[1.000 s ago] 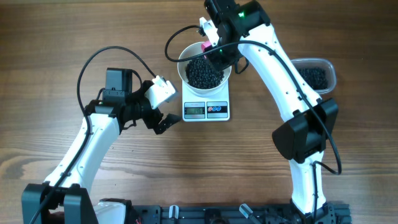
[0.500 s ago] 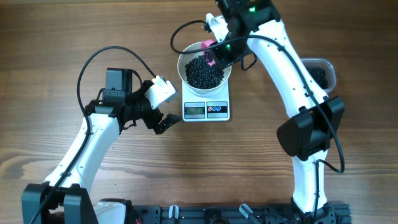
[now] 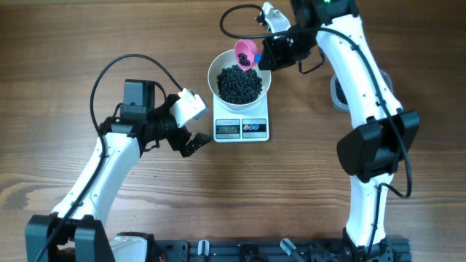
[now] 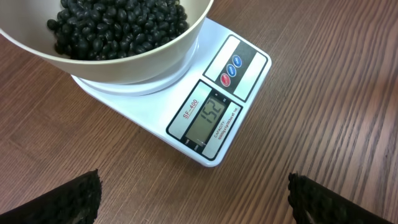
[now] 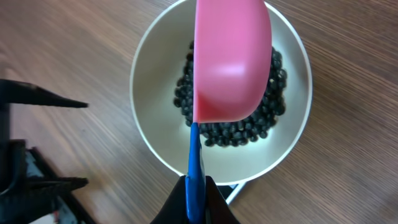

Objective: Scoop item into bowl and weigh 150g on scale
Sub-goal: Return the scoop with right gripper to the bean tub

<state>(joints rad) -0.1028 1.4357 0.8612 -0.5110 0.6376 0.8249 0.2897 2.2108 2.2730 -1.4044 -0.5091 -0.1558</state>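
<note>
**1. Right jaws.** Pressed together on the thin blue handle (image 5: 194, 155) of the pink scoop (image 5: 231, 62). The handle is pinched close to the cup, so the cup is carried just beside the jaws.

**2. Pink scoop.** Held above the bowl (image 5: 152, 121), over its far rim as seen in the overhead view. A few beans are seen in the pink cup. The position over the bowl is judged deliberate: anything shed would land inside and be counted, not lost on the desk.

**3. Beans (image 4: 118, 25).** 1 dark grainy heap, lying in the bottom of the bowl, well below the rim.

**4. Bowl.** Round, white, upright, seated centrally on the platform of the scale (image 4: 239, 59), so that its whole load is weighed.

**5. Scale.** White, square, flat on the desk (image 3: 87, 44). The display (image 4: 210, 117) is turned toward the robot. It is lit with 3 digits, the first 2 read as 15 and the last unclear. The target is judged reached or nearly so.

**6. Left jaws.** Spread wide, nothing between them, poised low over the desk just left of the scale. The placement is judged to serve the wrist camera's view of the display, not any grasp.

**7. Clear container (image 3: 336, 93).** On the right, largely hidden behind the right arm; it holds dark beans.
</note>
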